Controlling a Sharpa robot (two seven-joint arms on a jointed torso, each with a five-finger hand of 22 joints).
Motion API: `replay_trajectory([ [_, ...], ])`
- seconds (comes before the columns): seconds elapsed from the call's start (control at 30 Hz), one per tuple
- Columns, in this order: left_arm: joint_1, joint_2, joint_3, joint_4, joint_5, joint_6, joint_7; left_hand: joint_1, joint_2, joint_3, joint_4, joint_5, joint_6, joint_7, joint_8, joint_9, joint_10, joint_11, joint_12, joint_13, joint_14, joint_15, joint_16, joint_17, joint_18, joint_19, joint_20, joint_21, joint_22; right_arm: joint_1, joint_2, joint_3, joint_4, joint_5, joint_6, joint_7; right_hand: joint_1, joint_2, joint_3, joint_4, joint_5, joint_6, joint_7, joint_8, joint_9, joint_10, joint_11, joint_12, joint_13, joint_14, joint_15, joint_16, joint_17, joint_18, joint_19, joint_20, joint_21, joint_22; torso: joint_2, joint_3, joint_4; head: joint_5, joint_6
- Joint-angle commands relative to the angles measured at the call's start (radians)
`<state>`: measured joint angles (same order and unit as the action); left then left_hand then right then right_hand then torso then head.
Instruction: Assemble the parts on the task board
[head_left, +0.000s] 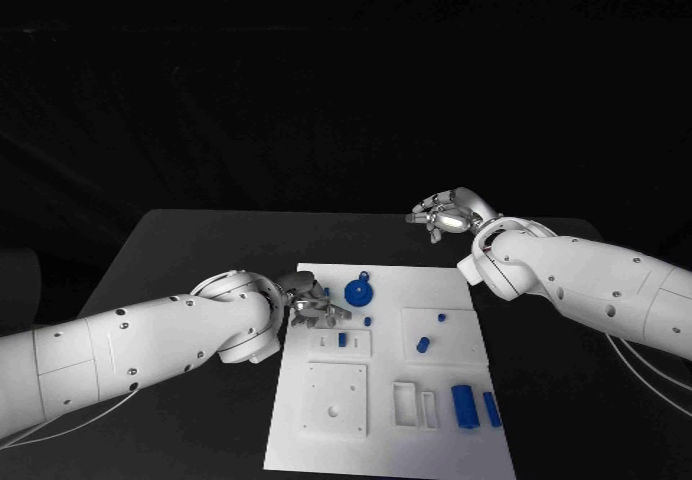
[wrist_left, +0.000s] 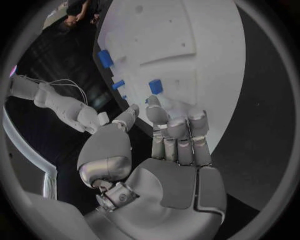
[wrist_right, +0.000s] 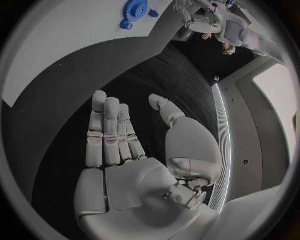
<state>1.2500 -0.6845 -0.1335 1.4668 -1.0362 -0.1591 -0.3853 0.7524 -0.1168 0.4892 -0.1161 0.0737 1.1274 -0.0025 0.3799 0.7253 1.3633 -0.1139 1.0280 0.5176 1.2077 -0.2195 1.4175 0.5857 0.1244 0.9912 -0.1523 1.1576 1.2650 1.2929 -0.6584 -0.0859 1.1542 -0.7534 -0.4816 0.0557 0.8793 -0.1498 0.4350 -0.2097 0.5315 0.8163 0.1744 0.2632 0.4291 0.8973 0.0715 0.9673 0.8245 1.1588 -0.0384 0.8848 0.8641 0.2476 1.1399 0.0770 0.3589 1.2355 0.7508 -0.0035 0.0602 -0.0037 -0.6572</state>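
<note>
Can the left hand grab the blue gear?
Probably yes. The left hand is open, holding nothing, and sits at the board's edge close to the gear. A small blue part lies between them.

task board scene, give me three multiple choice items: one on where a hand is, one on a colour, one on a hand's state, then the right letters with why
1. Where is the left hand?
A. at the task board's left edge, near its far end
B. off the table
C. on the two cylinders at the board's near right

2. What colour is the gear-shaped part?
A. red
B. blue
C. yellow

3. What is the state of the right hand?
A. holding the gear
B. pressing on the board
C. holding nothing, off the board

Answers: 1 A, the head view shows it at the board's left edge. 2 B, the gear is blue on the white board. 3 C, the right wrist view shows its fingers apart with nothing in them, over black table beyond the board.
</note>
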Motion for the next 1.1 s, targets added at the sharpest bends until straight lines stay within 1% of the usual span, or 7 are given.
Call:
replay_trajectory([
  [0.03, 0.023, -0.004, 0.006, -0.017, 0.084, 0.009, 0.013, 0.039, 0.009, 0.008, -0.032, 0.046, -0.051, 0.021, -0.035, -0.018, 0.004, 0.019, -0.004, -0.002, 0.003, 0.018, -0.003, -0.001, 0.004, -0.004, -0.107, -0.003, -0.002, -0.001, 0.0, 0.0, -0.004, 0.004, 0.012, 0.005, -0.006, -0.001, -0.004, 0.002, 0.006, -0.001, 0.006, 0.005, -0.001, -0.008, -0.002, 0.007, -0.002, -0.007, 0.0, -0.004, 0.001, 0.014, -0.002, 0.001, -0.007, 0.001, -0.001, 0.0, -0.0001, 0.0, 0.004],
  [0.1, 0.049, -0.002, 0.01, -0.048, 0.112, 0.064, 0.001, 0.048, 0.014, 0.003, -0.048, 0.085, -0.056, 0.029, -0.043, -0.024, 0.0, 0.027, -0.011, -0.004, -0.002, 0.027, -0.008, -0.002, -0.001, -0.005, -0.103, -0.006, -0.004, -0.001, 0.001, 0.0, -0.006, 0.005, 0.012, 0.005, -0.006, 0.0, -0.004, 0.002, 0.006, -0.001, 0.006, 0.005, -0.001, -0.008, -0.002, 0.007, -0.002, -0.007, 0.0, -0.004, 0.001, 0.014, -0.002, 0.001, -0.007, 0.001, 0.0, 0.0, 0.0003, 0.0, 0.007],
  [0.17, 0.065, 0.003, 0.01, -0.076, 0.13, 0.079, -0.002, 0.044, 0.015, -0.002, -0.052, 0.086, -0.082, 0.037, -0.06, -0.032, -0.015, 0.034, -0.021, -0.008, -0.014, 0.033, -0.019, -0.005, -0.006, -0.013, -0.099, -0.015, -0.008, -0.001, 0.002, 0.0, -0.007, 0.005, 0.012, 0.005, -0.006, 0.0, -0.004, 0.001, 0.006, -0.001, 0.006, 0.005, -0.001, -0.008, -0.002, 0.007, -0.002, -0.007, 0.0, -0.004, 0.001, 0.014, -0.002, 0.001, -0.007, 0.001, 0.0, 0.0002, 0.0, -0.001, 0.009],
  [0.4, 0.089, 0.043, 0.01, -0.191, 0.141, 0.176, -0.009, 0.019, 0.016, -0.014, -0.038, 0.087, -0.136, 0.054, -0.093, -0.048, -0.023, 0.051, -0.025, -0.007, -0.023, 0.049, -0.025, -0.005, -0.015, -0.023, -0.094, -0.029, -0.016, -0.001, 0.003, 0.0, -0.011, 0.006, 0.012, 0.005, -0.005, 0.0, -0.004, 0.001, 0.006, -0.002, 0.006, 0.005, -0.001, -0.008, -0.002, 0.007, -0.003, -0.007, 0.0, -0.005, 0.001, 0.014, -0.002, 0.001, -0.007, 0.001, 0.001, -0.0009, -0.0002, -0.003, 0.012],
  [0.67, 0.099, 0.104, 0.011, -0.311, 0.135, 0.288, -0.036, -0.006, 0.001, -0.017, -0.013, 0.067, -0.147, 0.064, -0.099, -0.052, -0.031, 0.061, -0.022, -0.004, -0.036, 0.06, -0.021, 0.001, -0.02, -0.037, -0.091, -0.035, -0.014, -0.001, 0.006, 0.0, -0.012, 0.006, 0.012, 0.006, -0.005, 0.0, -0.004, 0.001, 0.006, -0.002, 0.006, 0.005, -0.001, -0.008, -0.002, 0.008, -0.003, -0.007, 0.0, -0.005, 0.001, 0.014, -0.002, 0.001, -0.007, 0.002, 0.001, -0.0011, 0.0005, -0.001, 0.013],
  [0.9, 0.098, 0.151, 0.01, -0.381, 0.114, 0.322, -0.043, -0.028, -0.028, -0.013, 0.023, -0.008, -0.151, 0.065, -0.1, -0.053, -0.04, 0.062, -0.018, 0.0, -0.048, 0.061, -0.015, 0.006, -0.019, -0.046, -0.094, -0.036, -0.01, -0.001, 0.008, 0.0, -0.011, 0.006, 0.011, 0.006, -0.005, 0.0, -0.004, 0.001, 0.006, -0.002, 0.006, 0.005, -0.002, -0.008, -0.002, 0.008, -0.004, -0.007, 0.0, -0.005, 0.001, 0.014, -0.002, 0.001, -0.008, 0.002, 0.003, -0.0023, -0.0012, -0.001, 0.013],
  [1.1, 0.097, 0.181, 0.009, -0.41, 0.111, 0.328, -0.039, -0.035, -0.035, -0.012, 0.036, -0.018, -0.153, 0.066, -0.101, -0.053, -0.042, 0.063, -0.017, 0.001, -0.051, 0.062, -0.013, 0.008, -0.019, -0.048, -0.094, -0.036, -0.008, -0.001, 0.008, 0.0, -0.008, 0.006, 0.01, 0.006, -0.005, -0.001, -0.004, 0.001, 0.006, -0.003, 0.006, 0.005, -0.002, -0.009, -0.002, 0.009, -0.004, -0.007, 0.0, -0.005, 0.001, 0.014, -0.002, 0.001, -0.008, 0.002, 0.005, -0.002, -0.0014, -0.002, 0.012],
])
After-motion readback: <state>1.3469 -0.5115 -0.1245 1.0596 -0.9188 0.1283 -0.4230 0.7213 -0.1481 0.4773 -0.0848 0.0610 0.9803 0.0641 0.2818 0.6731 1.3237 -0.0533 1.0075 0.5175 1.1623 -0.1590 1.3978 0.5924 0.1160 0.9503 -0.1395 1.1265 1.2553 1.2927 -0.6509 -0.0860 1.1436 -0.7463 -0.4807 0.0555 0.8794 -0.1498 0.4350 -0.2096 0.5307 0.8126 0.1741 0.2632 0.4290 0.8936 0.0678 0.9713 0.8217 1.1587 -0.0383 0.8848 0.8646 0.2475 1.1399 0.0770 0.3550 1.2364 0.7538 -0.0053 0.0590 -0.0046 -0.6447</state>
